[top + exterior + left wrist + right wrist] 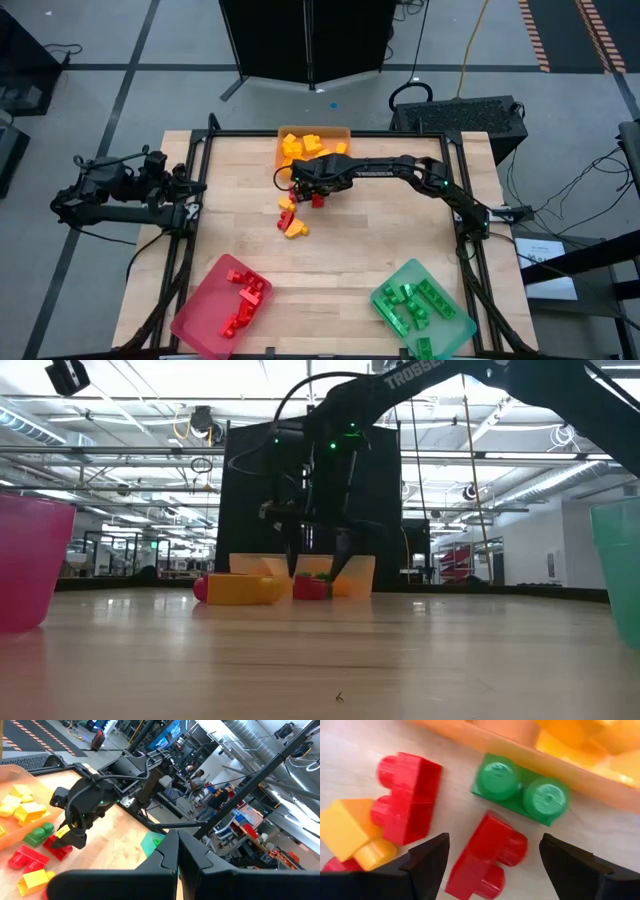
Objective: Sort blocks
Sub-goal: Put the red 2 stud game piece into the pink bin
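My right gripper (pixel 492 845) is open and points down over the loose blocks by the orange tray (pixel 335 133), near the table's far middle (pixel 303 188). Its fingers stand on either side of a red block (pixel 487 855) that lies on the table, with a gap on each side. A green two-stud block (pixel 522 787) lies close beside the tray's wall. Another red block (pixel 407 795) and a yellow one (pixel 347 827) lie beside it. In the low view the fingers (pixel 295 560) hang around the red block (pixel 312 588). My left gripper (pixel 177 855) is shut and waits at the table's left edge.
The orange tray holds yellow blocks (pixel 300 145). A pink-red tray (pixel 190 320) with red blocks sits at the near left, and a teal-green tray (pixel 455 330) with green blocks at the near right. More red and yellow blocks (pixel 291 222) lie mid-table. People show in the room beyond.
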Tool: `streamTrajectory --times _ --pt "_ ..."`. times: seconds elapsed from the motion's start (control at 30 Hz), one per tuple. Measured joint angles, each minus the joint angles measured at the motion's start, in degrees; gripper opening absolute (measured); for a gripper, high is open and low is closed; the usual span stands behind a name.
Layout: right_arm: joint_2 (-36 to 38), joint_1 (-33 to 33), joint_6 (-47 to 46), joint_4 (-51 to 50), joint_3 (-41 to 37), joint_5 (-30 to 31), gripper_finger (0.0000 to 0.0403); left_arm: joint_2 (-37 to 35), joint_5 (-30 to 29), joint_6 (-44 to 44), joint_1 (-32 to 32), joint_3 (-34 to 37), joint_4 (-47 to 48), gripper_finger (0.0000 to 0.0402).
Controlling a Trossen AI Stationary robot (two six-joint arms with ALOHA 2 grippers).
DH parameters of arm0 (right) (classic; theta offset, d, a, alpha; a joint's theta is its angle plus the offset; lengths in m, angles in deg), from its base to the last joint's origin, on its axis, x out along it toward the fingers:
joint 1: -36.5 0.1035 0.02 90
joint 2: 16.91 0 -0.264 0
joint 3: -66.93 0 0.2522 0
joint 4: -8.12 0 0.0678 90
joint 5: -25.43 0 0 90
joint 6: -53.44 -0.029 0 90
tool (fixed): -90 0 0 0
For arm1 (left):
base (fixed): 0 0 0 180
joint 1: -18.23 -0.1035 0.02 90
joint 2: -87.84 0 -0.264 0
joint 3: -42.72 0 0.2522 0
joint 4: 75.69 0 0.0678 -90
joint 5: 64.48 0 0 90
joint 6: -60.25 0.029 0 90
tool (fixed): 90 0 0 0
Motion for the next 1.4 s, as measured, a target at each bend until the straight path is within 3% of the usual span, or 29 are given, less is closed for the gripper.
streamTrajectory --times 0.4,0.7,0.83,0.97,1.23,1.4 --pt "0.00 0.09 -3.60 0.72 -1.92 -1.04 0.0299 0.00 0.00 0.00 -0.01 0.00 0.00 0.0004" --pt "0.15 0.84 -7.81 6.85 -6.12 -3.59 0.0297 0.00 0.00 0.00 -0.01 0.00 0.00 0.0004" --pt "0.20 0.93 -8.09 6.33 -6.45 -4.00 0.0254 0.00 0.00 0.00 -0.01 0.00 0.00 0.0004" --pt "0.20 0.88 -8.09 5.55 -6.54 -3.93 0.0153 0.00 0.00 0.00 -0.01 0.00 0.00 0.0004" --pt "0.28 1.86 -5.47 6.37 -5.99 -4.32 0.0147 0.00 0.00 0.00 0.00 0.00 0.00 0.0004" --pt "0.13 4.03 -3.09 5.76 -0.86 -4.90 0.0147 0.00 0.02 0.00 0.01 0.00 0.00 0.0004"
